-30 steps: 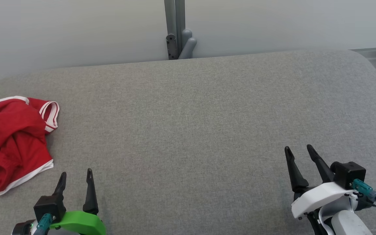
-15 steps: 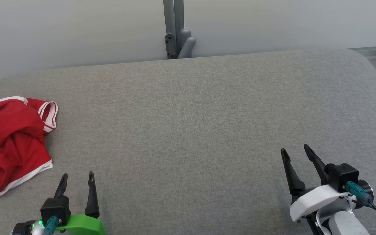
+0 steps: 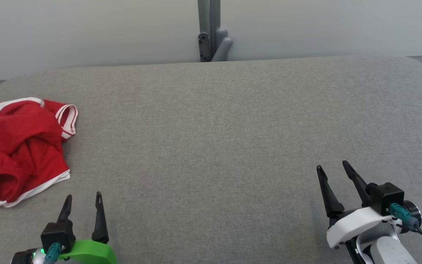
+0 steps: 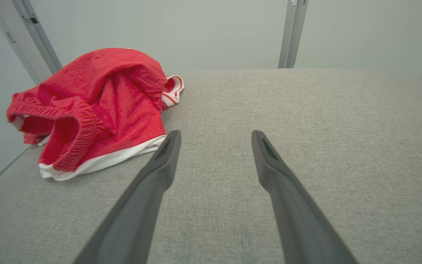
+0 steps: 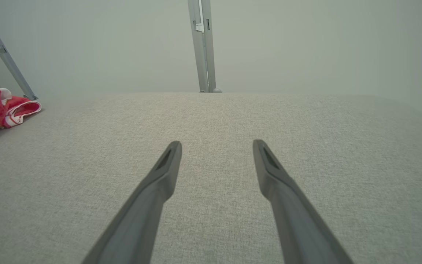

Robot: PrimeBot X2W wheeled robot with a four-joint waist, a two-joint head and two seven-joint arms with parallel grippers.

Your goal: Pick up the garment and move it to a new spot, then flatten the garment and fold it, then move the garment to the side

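1. The garment (image 3: 24, 146) is red cloth with white-trimmed hems and a ribbed band. It lies crumpled in a loose heap at the left edge of the grey padded table (image 3: 211, 128), and its outer part runs past the side of the head view
2. One white-striped opening of the garment faces the middle of the table, and a long white hem lies along the side nearest the robot
3. The left gripper (image 3: 83, 194) sits at the near left of the table with its jaws spread apart and nothing between them. Its fingers point toward the far edge
4. The garment's near hem lies just beyond and to the left of that gripper's left fingertip — close, but with grey fabric showing between them in the head view
5. The right gripper (image 3: 332, 164) is over the near right of the table, well apart from the garment. Its jaws are also spread and empty, with the fingers leaning slightly leftward
6. A grey metal post (image 3: 209, 29) rises behind the middle of the far edge — set against a pale wall (image 3: 86, 33)
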